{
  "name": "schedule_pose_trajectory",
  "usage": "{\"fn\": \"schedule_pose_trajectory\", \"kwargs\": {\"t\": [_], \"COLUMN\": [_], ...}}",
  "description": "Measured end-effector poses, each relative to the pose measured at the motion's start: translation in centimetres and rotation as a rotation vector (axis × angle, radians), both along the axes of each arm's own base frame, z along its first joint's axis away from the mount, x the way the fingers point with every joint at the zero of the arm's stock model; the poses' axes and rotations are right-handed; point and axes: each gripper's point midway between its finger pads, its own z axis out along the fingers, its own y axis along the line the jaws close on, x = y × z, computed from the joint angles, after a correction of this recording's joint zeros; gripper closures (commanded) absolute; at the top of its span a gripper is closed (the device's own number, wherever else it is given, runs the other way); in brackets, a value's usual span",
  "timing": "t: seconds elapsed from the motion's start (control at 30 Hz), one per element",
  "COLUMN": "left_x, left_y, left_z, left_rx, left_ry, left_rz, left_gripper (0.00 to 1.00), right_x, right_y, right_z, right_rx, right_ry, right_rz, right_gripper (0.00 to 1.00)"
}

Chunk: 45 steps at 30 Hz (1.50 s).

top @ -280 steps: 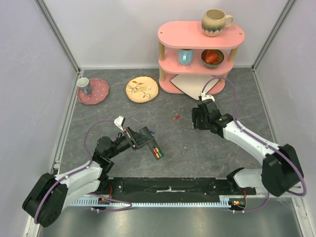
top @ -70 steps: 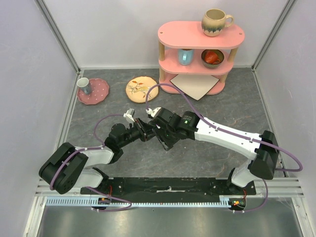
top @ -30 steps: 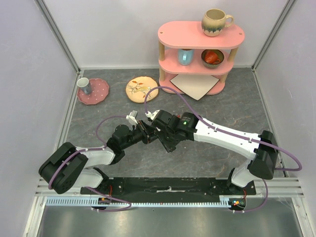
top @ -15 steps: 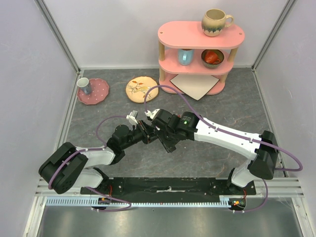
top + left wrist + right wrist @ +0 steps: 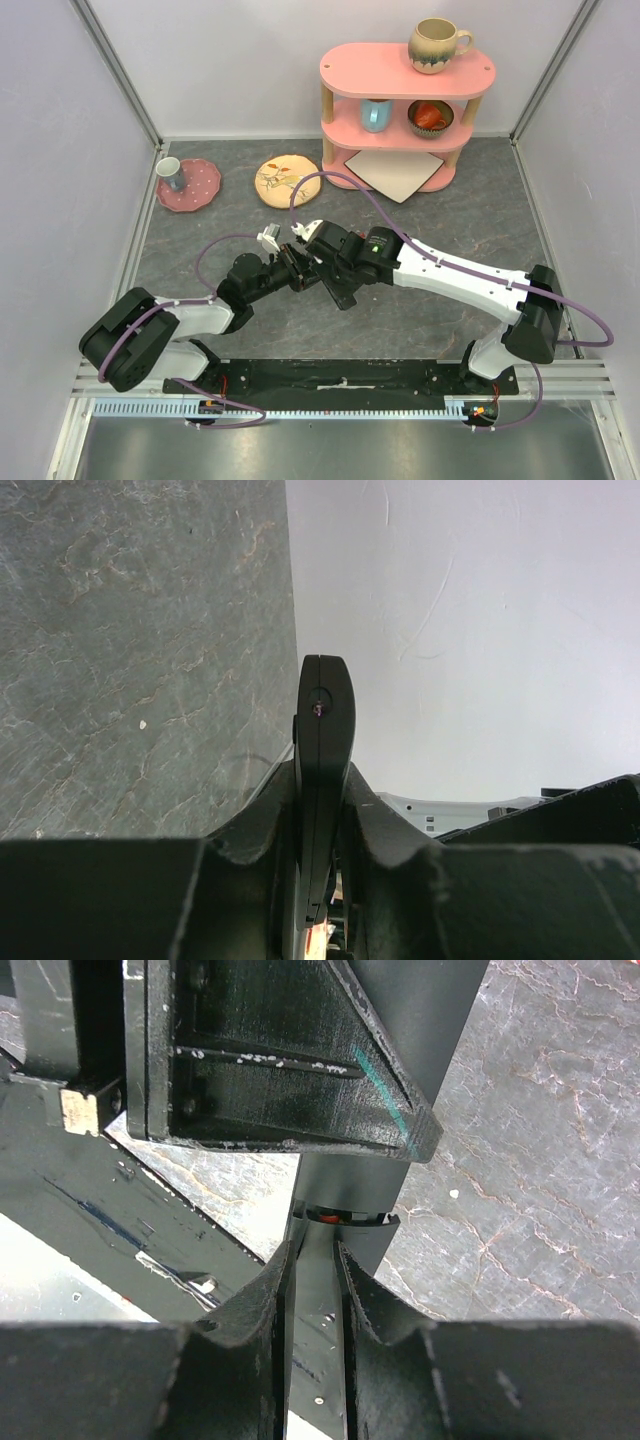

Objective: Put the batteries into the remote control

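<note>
Seen from overhead, two robot arms reach in from the near edge of a grey stone-patterned worktop [image 5: 450, 210] and meet at its middle, their tips almost touching. The left end effector [image 5: 320, 776] is clamped tight on the remote control [image 5: 322, 705], a slim black bar that the left wrist camera shows edge-on. It stands up between the two fingers with its rounded end above them, the grey worktop to its left and a pale wall behind. In the overhead view the remote is mostly hidden where the two arms crowd together. The right end effector [image 5: 315, 1253] comes at it from the other side, with its fingers drawn narrow and only a slim gap between them. Just past their tips a small red-orange battery [image 5: 325, 1217] shows against the remote's dark face. Whether the right fingers are gripping the battery, the remote, or nothing cannot be told from these views. The blocky black body of the left end effector fills the top of the right wrist picture. At the back of the worktop stands a pink shelf [image 5: 405, 72] with a speckled mug [image 5: 435, 45] on top. A blue cup [image 5: 376, 115] and a dark patterned bowl with a red thing in it sit on its middle level. To the left lie a yellow plate [image 5: 287, 181] and a pink plate [image 5: 195, 188].
</note>
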Motion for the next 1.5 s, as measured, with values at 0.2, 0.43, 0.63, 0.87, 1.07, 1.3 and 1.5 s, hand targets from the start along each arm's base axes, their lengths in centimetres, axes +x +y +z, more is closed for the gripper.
{"fn": "schedule_pose_trajectory", "kwargs": {"t": [0.2, 0.43, 0.63, 0.87, 1.07, 1.3, 1.5], "left_x": [0.1, 0.1, 0.0, 0.0, 0.1, 0.0, -0.1], "left_y": [-0.1, -0.1, -0.2, -0.3, -0.4, -0.6, -0.6], "left_z": [0.1, 0.3, 0.1, 0.3, 0.7, 2.3, 3.0], "left_rx": [-0.007, -0.012, -0.012, -0.018, -0.039, -0.093, -0.116], "left_ry": [-0.008, -0.014, -0.013, -0.021, -0.028, -0.055, -0.069], "left_rz": [0.000, -0.003, -0.007, -0.008, -0.009, -0.016, -0.020], "left_gripper": [0.98, 0.98, 0.98, 0.98, 0.98, 0.98, 0.98], "right_x": [0.0, -0.1, -0.2, 0.0, 0.1, 0.5, 0.7], "right_y": [0.2, 0.6, 0.7, 1.0, 1.5, 2.7, 3.0], "right_z": [0.2, 0.4, 0.4, 0.7, 1.2, 1.5, 1.9], "right_rx": [0.008, 0.019, 0.022, 0.032, 0.053, 0.070, 0.078], "right_ry": [-0.004, -0.009, -0.008, -0.013, -0.021, -0.023, -0.031], "right_rz": [0.001, 0.008, 0.006, 0.005, 0.005, 0.005, 0.004], "right_gripper": [0.73, 0.73, 0.72, 0.71, 0.70, 0.69, 0.68]}}
